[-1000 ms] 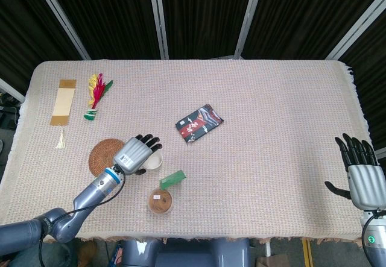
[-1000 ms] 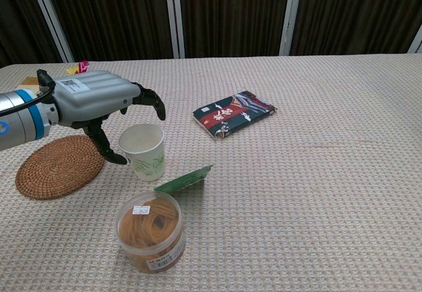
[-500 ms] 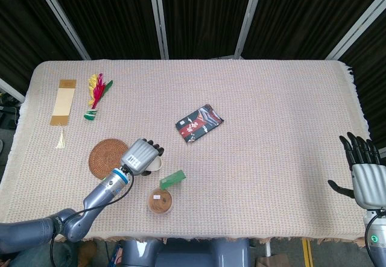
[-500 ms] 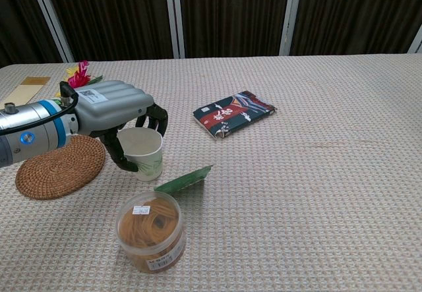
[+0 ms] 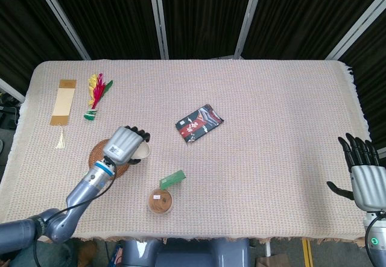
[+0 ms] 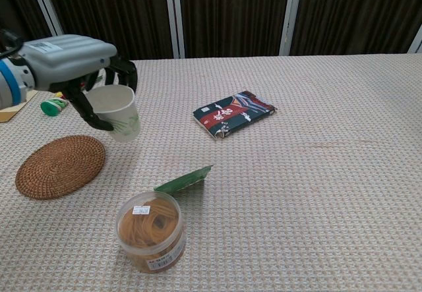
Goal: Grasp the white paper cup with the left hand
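My left hand [image 6: 69, 58] [image 5: 123, 144] grips the white paper cup [image 6: 117, 111] [image 5: 142, 152] by its rim and side, its fingers wrapped around it. In the chest view the cup hangs clear above the cloth, slightly tilted, to the right of the round woven coaster [image 6: 60, 167] [image 5: 102, 157]. My right hand [image 5: 363, 172] shows only in the head view, at the table's right front corner, fingers spread and holding nothing.
A clear tub of rubber bands [image 6: 151, 231] [image 5: 161, 201] stands near the front edge, a small green box [image 6: 184, 180] [image 5: 172, 179] beside it. A dark packet [image 6: 233, 113] [image 5: 199, 123] lies mid-table. A bookmark [image 5: 63, 101] and a feathered shuttlecock [image 5: 96, 92] lie far left.
My left hand closed around the cup, then lifted it off the cloth and carried it left, toward the coaster. The right hand barely moved.
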You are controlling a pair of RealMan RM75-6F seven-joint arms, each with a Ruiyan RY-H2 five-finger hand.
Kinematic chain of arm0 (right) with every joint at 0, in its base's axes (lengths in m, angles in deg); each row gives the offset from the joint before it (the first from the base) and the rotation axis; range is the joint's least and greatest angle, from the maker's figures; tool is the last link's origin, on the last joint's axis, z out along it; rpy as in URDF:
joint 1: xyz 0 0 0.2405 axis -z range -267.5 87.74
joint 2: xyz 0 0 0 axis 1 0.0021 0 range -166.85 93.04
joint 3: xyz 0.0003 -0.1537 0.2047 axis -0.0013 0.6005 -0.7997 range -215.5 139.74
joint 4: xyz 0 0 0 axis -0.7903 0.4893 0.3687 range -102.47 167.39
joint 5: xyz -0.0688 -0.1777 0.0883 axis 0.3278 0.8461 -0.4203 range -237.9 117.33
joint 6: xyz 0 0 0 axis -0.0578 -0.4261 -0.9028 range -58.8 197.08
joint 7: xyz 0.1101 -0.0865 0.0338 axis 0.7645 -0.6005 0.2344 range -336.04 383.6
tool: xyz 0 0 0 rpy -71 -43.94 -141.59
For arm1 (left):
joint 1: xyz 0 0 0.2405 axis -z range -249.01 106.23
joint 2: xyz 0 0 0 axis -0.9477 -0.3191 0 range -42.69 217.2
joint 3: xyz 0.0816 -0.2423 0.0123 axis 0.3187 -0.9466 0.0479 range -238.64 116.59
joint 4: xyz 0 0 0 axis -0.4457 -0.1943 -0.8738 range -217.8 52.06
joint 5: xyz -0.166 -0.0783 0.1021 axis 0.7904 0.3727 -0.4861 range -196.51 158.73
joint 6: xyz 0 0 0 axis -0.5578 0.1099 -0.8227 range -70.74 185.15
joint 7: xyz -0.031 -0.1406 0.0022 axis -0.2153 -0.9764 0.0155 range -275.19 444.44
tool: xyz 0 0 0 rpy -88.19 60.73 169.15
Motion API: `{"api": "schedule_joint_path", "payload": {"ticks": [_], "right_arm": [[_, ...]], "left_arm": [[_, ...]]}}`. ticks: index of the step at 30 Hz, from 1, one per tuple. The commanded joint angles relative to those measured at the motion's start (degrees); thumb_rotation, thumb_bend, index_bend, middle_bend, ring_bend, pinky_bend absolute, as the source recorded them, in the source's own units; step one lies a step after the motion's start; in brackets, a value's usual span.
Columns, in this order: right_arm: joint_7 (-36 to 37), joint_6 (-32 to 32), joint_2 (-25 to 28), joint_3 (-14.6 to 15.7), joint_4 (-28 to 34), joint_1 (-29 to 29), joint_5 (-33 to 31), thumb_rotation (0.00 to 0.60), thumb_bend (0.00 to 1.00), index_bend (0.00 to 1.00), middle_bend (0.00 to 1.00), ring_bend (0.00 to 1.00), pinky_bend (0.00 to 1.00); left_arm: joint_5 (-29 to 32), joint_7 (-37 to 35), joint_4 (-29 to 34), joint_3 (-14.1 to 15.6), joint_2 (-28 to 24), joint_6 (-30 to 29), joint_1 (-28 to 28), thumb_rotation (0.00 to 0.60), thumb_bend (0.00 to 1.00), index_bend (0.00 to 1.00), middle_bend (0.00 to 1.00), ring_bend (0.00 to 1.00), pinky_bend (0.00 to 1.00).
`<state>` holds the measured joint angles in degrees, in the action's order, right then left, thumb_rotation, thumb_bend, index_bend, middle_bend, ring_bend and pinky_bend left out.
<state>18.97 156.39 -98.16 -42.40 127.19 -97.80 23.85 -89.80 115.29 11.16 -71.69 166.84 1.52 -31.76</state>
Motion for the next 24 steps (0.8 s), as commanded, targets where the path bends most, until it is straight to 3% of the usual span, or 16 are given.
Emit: {"api": "schedule_joint_path", "payload": {"ticks": [1, 10, 21, 22, 24], "right_arm": [[-0.09, 0.06, 0.06, 0.15, 0.29, 0.15, 0.5, 0.6, 0.0, 0.0, 0.0, 0.0, 0.0], [-0.83, 0.16, -0.05, 0.43, 1.11, 0.39, 2.22, 0.6, 0.0, 0.0, 0.0, 0.0, 0.0], [-1.46, -0.64, -0.26, -0.12, 0.94, 0.31, 1.71, 0.6, 0.0, 0.0, 0.0, 0.0, 0.0], [-1.5, -0.72, -0.28, -0.15, 0.92, 0.32, 1.67, 0.6, 0.0, 0.0, 0.0, 0.0, 0.0], [-1.57, -0.82, -0.3, -0.21, 0.86, 0.35, 1.54, 0.6, 0.0, 0.0, 0.0, 0.0, 0.0]], "left_arm": [[2.51, -2.56, 1.94, 0.75, -4.63, -0.1, -2.09, 0.6, 0.04, 0.41, 0.45, 0.42, 0.53], [6.82, -10.03, -4.87, 3.97, -6.15, 4.14, -4.32, 0.6, 0.04, 0.4, 0.44, 0.42, 0.53], [6.38, -17.23, -9.69, 4.61, -4.44, 7.86, -3.77, 0.6, 0.03, 0.4, 0.43, 0.41, 0.52], [6.22, -17.63, -9.83, 4.61, -4.33, 8.0, -3.68, 0.6, 0.02, 0.38, 0.4, 0.38, 0.5], [5.85, -18.2, -10.05, 4.72, -4.23, 8.1, -3.61, 0.6, 0.0, 0.27, 0.24, 0.23, 0.35]]}}
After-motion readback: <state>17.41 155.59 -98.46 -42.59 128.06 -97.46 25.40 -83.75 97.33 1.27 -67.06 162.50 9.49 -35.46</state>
